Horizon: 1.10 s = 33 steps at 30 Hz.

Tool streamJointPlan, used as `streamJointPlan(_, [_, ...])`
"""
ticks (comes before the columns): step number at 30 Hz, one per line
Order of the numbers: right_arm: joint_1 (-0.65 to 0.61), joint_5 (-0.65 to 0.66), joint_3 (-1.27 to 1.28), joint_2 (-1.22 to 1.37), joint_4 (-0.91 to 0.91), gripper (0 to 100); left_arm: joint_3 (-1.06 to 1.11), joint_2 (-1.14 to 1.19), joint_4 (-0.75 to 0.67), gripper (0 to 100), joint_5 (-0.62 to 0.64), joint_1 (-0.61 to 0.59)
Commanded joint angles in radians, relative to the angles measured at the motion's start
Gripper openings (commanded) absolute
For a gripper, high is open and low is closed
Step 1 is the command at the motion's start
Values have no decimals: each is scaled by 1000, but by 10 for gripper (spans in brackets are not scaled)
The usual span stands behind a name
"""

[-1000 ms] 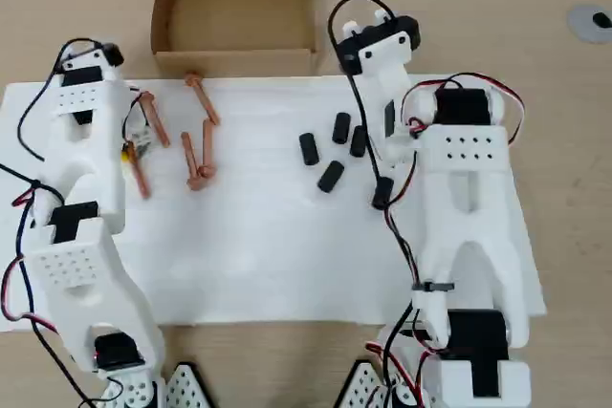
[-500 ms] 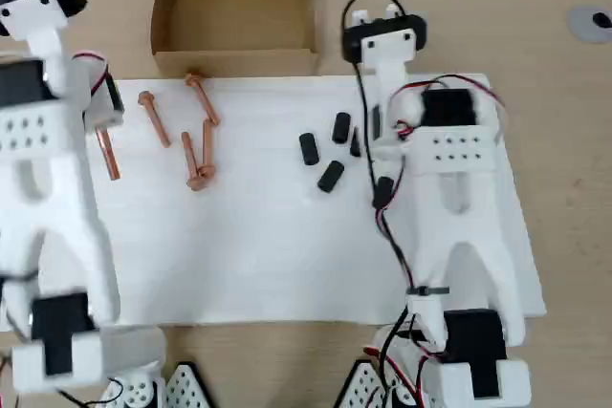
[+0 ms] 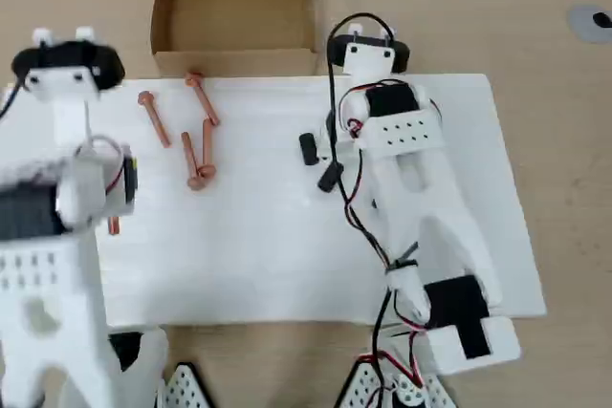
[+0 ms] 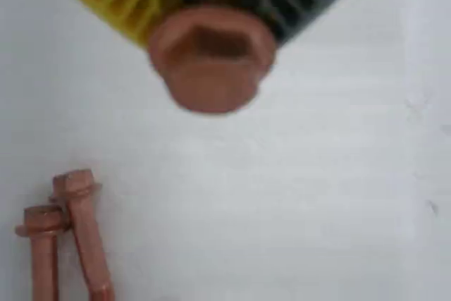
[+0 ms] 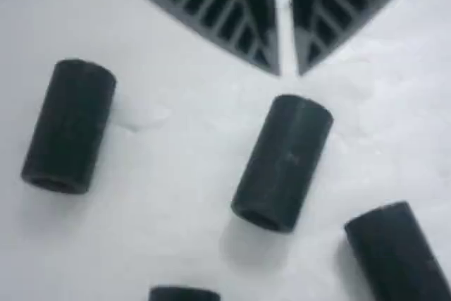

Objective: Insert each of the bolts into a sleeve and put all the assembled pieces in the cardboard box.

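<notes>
On the white sheet [image 3: 287, 255] between the two arms, four loose bolts [image 3: 189, 160] lie flat. Two of them lie side by side and touching, their long axes running far to near with heads at the near end. The other two lie closer to the box [image 3: 234, 62], slanted, with heads at the far end; one head is just short of the box's front wall. A fifth bolt [image 4: 211, 61] is off the sheet, clamped between the yellow and black fingers of the left gripper [image 4: 211, 5]. Its flanged head points out past the fingertips toward the sheet and its shank runs back between them. In the high view a copper end shows under the raised left arm, over the left part of the sheet. There are five black sleeves [image 5: 283, 162], all on their sides and none touching another. From above two are seen at the edge of the right arm, and the arm covers the rest. The right gripper [image 5: 285, 68] hangs over the sleeves, jaws nearly together with a thin slit between them and nothing held. One sleeve lies just beyond its tips, apart from them. The box sits beyond the sheet's far edge, open-topped, its floor showing plain cardboard.
</notes>
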Motion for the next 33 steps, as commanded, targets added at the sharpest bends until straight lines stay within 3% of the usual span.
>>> streamJointPlan(1, [-28, -20, 2, 19, -15, 11, 94, -206, -46, 10, -49, 14])
streamJointPlan(13, [-102, -17, 1, 159, 5, 12, 407, -685, -219, 7, -72, 12])
streamJointPlan(24, [-28, -12, 1, 171, -78, 13, 440, -739, -221, 7, -74, 12])
streamJointPlan(33, [-21, 18, 2, 173, -81, 186, 440, -739, -219, 7, -74, 12])
